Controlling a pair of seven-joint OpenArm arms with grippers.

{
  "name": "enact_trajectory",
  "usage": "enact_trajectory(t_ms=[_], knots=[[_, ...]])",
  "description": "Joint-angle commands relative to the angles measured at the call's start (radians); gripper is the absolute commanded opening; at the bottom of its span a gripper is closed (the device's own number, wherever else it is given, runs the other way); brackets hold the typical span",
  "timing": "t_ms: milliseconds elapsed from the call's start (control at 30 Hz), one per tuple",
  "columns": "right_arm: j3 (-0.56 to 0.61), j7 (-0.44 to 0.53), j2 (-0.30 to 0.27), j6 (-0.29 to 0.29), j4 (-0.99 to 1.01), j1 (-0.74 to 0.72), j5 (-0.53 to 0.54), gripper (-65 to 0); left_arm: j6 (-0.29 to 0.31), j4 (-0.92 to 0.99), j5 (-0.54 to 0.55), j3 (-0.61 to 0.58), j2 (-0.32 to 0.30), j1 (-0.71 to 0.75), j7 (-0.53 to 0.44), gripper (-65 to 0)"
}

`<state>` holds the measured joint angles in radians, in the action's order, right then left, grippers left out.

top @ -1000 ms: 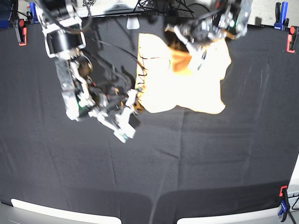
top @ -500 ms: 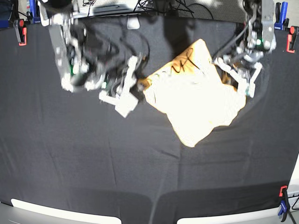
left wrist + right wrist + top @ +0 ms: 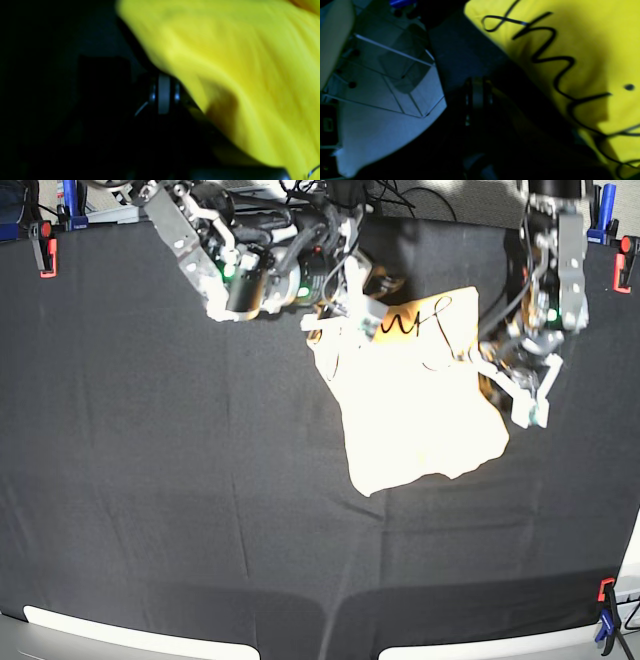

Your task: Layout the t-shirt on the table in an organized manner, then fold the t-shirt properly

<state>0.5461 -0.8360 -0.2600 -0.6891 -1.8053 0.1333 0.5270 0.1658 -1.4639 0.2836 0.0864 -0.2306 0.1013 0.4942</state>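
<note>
Your right claw [image 3: 335,320] pinches one far corner of the shirt [image 3: 415,405]; your left claw [image 3: 515,385] meets its opposite side, though whether it is clenched on fabric you cannot tell through the blur. Draw the two apart evenly and lower together, so the cloth lands flat. The shirt hangs bunched between them, near the counter's [image 3: 150,500] far edge, right of centre.
</note>
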Motion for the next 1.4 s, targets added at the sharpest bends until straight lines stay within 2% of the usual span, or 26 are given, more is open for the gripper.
enact_trajectory(t_ms=[0, 133, 200, 267, 333, 433, 533, 633, 700, 767, 900, 1067, 1200, 1367], knots=[[-0.019, 0.025, 0.002, -0.009, -0.038, -0.011, 0.023, -65.0, 0.006, -0.017, 0.005, 0.005, -0.013, -0.019, -0.018, -65.0], [-0.14, 0.031, 0.002, 0.044, -0.105, -0.011, 0.011, -65.0, 0.006, -0.018, 0.005, 0.005, -0.05, -0.017, -0.016, -65.0], [-0.212, 0.043, 0.002, 0.07, -0.108, -0.017, -0.045, -65.0, 0.006, -0.018, 0.005, 0.005, -0.071, -0.016, -0.016, -65.0], [-0.269, 0.048, 0.003, 0.078, -0.096, -0.017, -0.1, -65.0, 0.005, -0.018, 0.005, 0.005, -0.086, -0.016, -0.017, -65.0], [-0.295, 0.052, 0.002, 0.078, -0.069, -0.017, -0.109, -65.0, -0.011, -0.017, 0.004, 0.005, -0.092, -0.018, -0.032, -65.0], [-0.296, 0.116, 0.005, 0.078, -0.012, -0.017, -0.109, -65.0, -0.077, -0.004, 0.004, 0.005, -0.094, -0.025, -0.098, -65.0], [-0.296, 0.127, 0.039, 0.078, 0.051, -0.019, -0.11, -65.0, -0.079, 0.034, 0.005, 0.005, -0.09, -0.051, -0.095, -65.0], [-0.296, 0.113, 0.096, 0.072, 0.11, -0.019, -0.132, -65.0, -0.05, 0.095, 0.005, 0.004, -0.08, -0.082, -0.092, -65.0], [-0.295, 0.108, 0.131, 0.029, 0.122, -0.014, -0.13, -65.0, 0.0, 0.137, 0.013, 0.004, -0.08, -0.103, -0.094, -65.0], [-0.274, 0.092, 0.153, -0.005, 0.121, -0.011, -0.109, -65.0, 0.023, 0.166, 0.013, 0.004, -0.08, -0.121, -0.101, -65.0], [-0.167, 0.018, 0.163, -0.003, 0.121, -0.01, -0.113, -65.0, 0.022, 0.182, 0.013, 0.004, -0.08, -0.148, -0.101, -65.0], [-0.105, 0.012, 0.163, 0.025, 0.117, -0.003, -0.139, -65.0, 0.023, 0.181, 0.013, 0.005, -0.081, -0.153, -0.098, -65.0], [-0.155, 0.012, 0.163, 0.054, 0.057, 0.004, -0.205, -65.0, 0.022, 0.153, 0.043, 0.005, -0.093, -0.145, -0.026, -65.0], [-0.349, -0.013, 0.156, 0.062, -0.106, 0.047, -0.227, -65.0, 0.022, -0.033, 0.113, 0.005, -0.144, -0.032, 0.037, -65.0]])
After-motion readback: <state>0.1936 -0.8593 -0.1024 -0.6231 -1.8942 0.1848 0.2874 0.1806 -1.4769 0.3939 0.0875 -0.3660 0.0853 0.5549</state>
